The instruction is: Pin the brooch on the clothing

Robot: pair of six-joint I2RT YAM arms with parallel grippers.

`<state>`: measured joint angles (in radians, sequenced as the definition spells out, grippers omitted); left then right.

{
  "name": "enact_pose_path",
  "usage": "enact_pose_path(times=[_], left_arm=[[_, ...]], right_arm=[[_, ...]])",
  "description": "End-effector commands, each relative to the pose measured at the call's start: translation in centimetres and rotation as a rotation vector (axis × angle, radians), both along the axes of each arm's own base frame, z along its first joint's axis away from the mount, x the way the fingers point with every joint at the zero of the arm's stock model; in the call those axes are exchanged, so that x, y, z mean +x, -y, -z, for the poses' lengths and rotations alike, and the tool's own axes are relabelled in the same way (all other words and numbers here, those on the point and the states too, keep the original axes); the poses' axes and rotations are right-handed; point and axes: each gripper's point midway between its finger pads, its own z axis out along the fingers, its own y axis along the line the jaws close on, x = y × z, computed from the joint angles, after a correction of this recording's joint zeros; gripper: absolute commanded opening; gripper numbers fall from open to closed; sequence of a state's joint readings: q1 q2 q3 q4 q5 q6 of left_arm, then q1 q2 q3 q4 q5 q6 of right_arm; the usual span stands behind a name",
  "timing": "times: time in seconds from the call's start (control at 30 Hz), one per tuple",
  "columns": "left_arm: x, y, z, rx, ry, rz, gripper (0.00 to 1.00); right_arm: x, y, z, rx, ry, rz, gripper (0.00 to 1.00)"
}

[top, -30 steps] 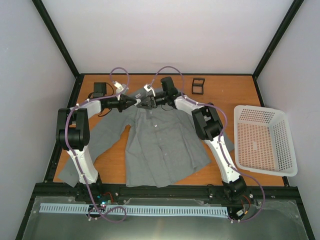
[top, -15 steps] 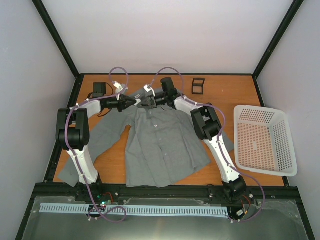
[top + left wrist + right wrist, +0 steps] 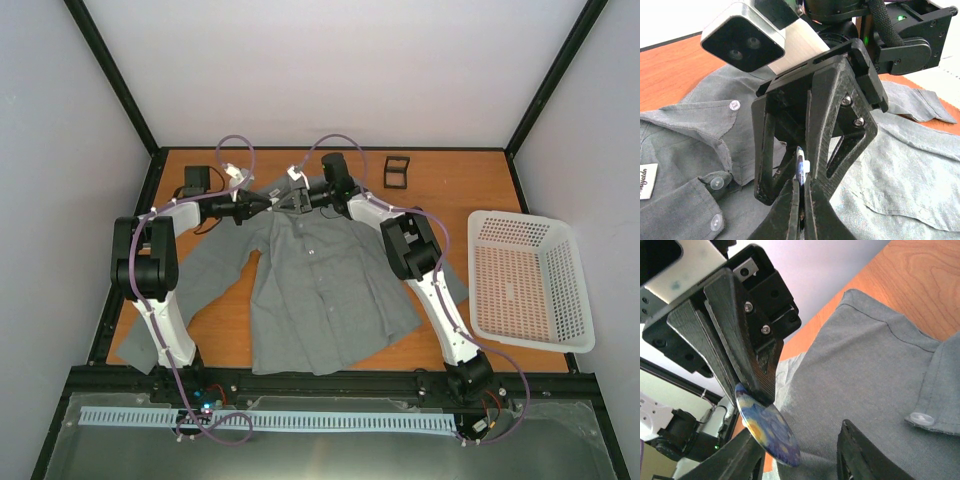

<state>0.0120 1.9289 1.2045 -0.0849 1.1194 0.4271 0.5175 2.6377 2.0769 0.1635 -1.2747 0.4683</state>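
The brooch (image 3: 767,432), a round badge with a blue and yellow face, is pinched by its edge in my left gripper (image 3: 801,187), which is shut on it; it shows edge-on in the left wrist view (image 3: 800,162). My right gripper (image 3: 800,452) is open, its two fingers standing on either side of the brooch without touching it. Both grippers meet above the collar of the grey shirt (image 3: 320,280), left (image 3: 262,203) facing right (image 3: 290,198). The shirt lies flat, buttoned, with its white neck label (image 3: 646,180) showing. The brooch is a small whitish spot in the top view.
A small black square holder (image 3: 397,171) stands at the far edge, right of the collar. A white perforated basket (image 3: 525,280) sits at the right. Bare orange table (image 3: 450,190) surrounds the shirt.
My right gripper has shifted slightly toward the far side and closer to the left gripper. The left gripper keeps its hold on the brooch and has barely moved.
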Motion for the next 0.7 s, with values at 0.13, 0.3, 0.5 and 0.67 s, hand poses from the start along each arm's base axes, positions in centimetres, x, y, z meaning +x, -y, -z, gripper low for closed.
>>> enact_pose_path(times=[0.13, 0.3, 0.5, 0.67], left_arm=[[-0.9, 0.8, -2.0, -0.048, 0.047, 0.062, 0.01], [-0.7, 0.8, -2.4, -0.05, 0.054, 0.058, 0.01], [-1.1, 0.9, -2.3, -0.045, 0.053, 0.057, 0.01], [-1.5, 0.9, -2.5, -0.033, 0.079, 0.059, 0.01]], right_arm=[[2.0, -0.3, 0.4, -0.015, 0.001, 0.087, 0.4], [3.3, -0.4, 1.2, -0.047, -0.04, 0.182, 0.35], [5.4, -0.4, 0.7, -0.042, -0.112, 0.341, 0.35], [5.8, -0.3, 1.0, -0.06, -0.162, 0.36, 0.33]])
